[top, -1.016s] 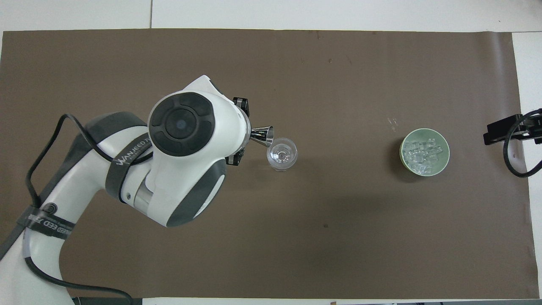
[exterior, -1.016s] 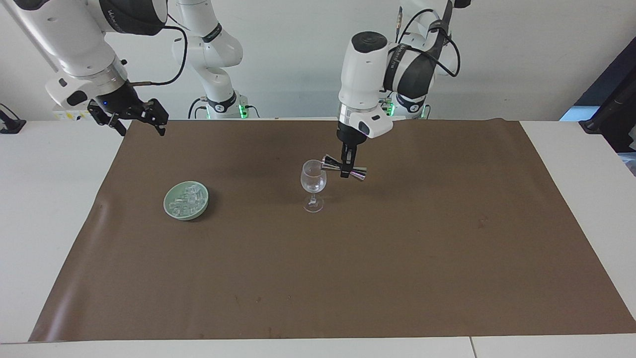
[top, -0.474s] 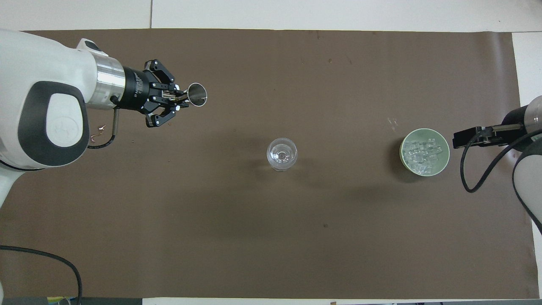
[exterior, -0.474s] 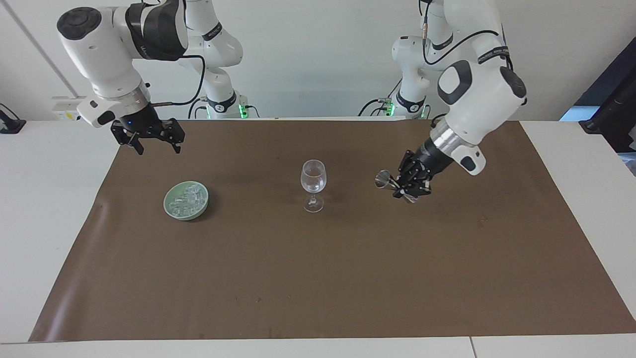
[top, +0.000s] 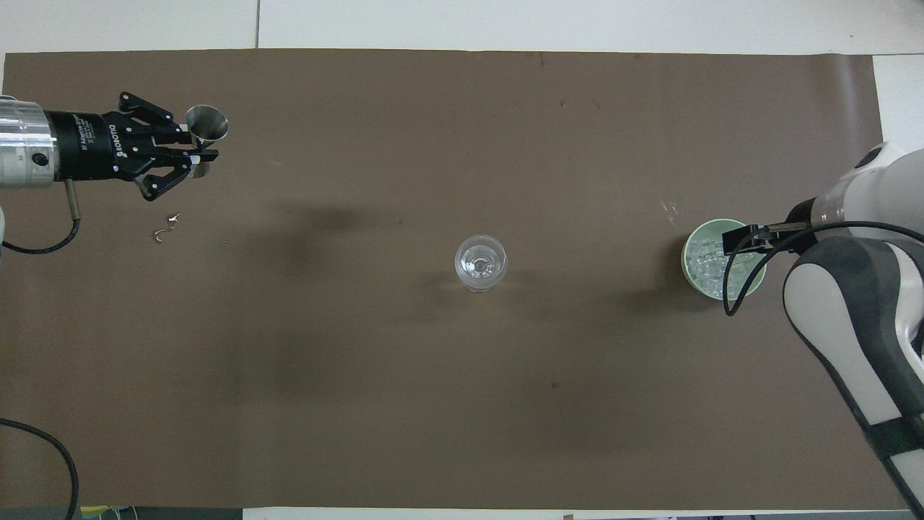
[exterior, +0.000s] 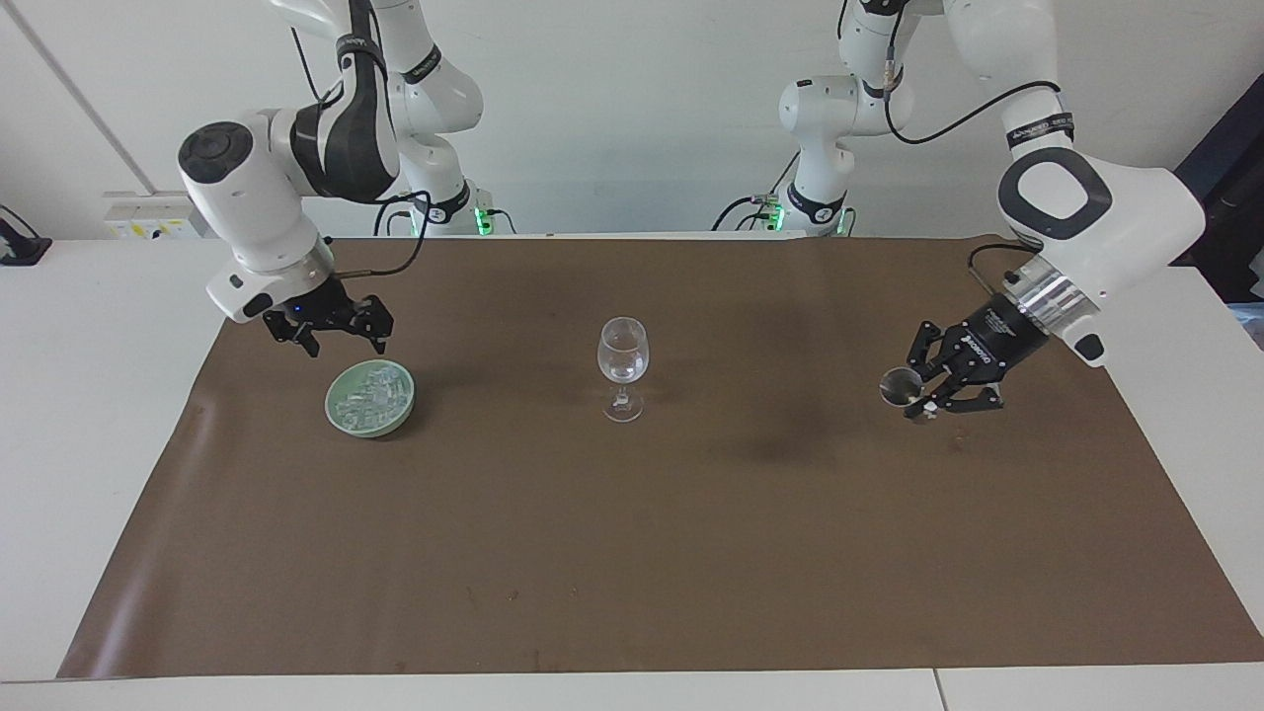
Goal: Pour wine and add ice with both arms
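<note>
- Facing view: you see the left gripper (exterior: 925, 395) at the left arm's end of the brown mat (exterior: 652, 553), clamped on a small metal jigger (exterior: 901, 387) held above the mat.
- The right gripper (exterior: 336, 338) hangs with its fingers spread and empty, just above the green bowl (exterior: 370, 397). The ice (exterior: 373, 392) lies heaped in that bowl, at the right arm's end.
- The wine glass (exterior: 623, 367) stands upright mid-mat, between the two grippers and well apart from both.
- Overhead view: you see the left gripper (top: 196, 153) pinching the jigger (top: 206, 124), its mouth facing up.
- The ice (top: 711, 266) shows in the bowl (top: 696, 242), partly covered by the right arm's wrist; its fingers are hidden here.
- The glass (top: 481, 262) sits central.
</note>
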Robot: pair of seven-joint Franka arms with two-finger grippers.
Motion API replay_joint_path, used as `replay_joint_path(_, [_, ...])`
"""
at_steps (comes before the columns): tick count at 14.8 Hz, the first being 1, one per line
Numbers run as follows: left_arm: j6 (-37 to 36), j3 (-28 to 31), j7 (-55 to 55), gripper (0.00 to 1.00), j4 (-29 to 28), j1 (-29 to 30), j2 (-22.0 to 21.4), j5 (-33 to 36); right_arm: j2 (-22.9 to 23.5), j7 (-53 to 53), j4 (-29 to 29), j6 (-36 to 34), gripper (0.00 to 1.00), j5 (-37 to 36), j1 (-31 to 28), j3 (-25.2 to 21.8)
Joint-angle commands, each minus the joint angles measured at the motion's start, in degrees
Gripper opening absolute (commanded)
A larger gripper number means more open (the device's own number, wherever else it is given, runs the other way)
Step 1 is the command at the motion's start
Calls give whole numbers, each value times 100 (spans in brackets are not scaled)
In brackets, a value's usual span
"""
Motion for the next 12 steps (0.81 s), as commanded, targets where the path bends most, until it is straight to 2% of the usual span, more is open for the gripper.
replay_joint_path(1, [-319, -70, 657, 0, -157, 547, 108, -725, -51, -194, -475, 533, 91, 93, -37, 6])
replay_joint_path(3, [-425, -70, 1019, 0, -271, 820, 151, -1094, 72, -300, -573, 675, 89, 93, -72, 6])
replay_joint_path(7, [-714, -70, 1624, 0, -333, 1401, 590, -1736, 178, -344, -748, 1034, 79, 93, -72, 6])
replay_joint_path(10, [-925, -70, 2153, 0, -561, 1954, 749, -2316, 327, -485, -828, 1264, 78, 93, -99, 6])
replay_joint_path(12, [-1058, -79, 2503, 0, -789, 2148, 776, -2440, 458, -503, -819, 1404, 78, 93, -108, 6])
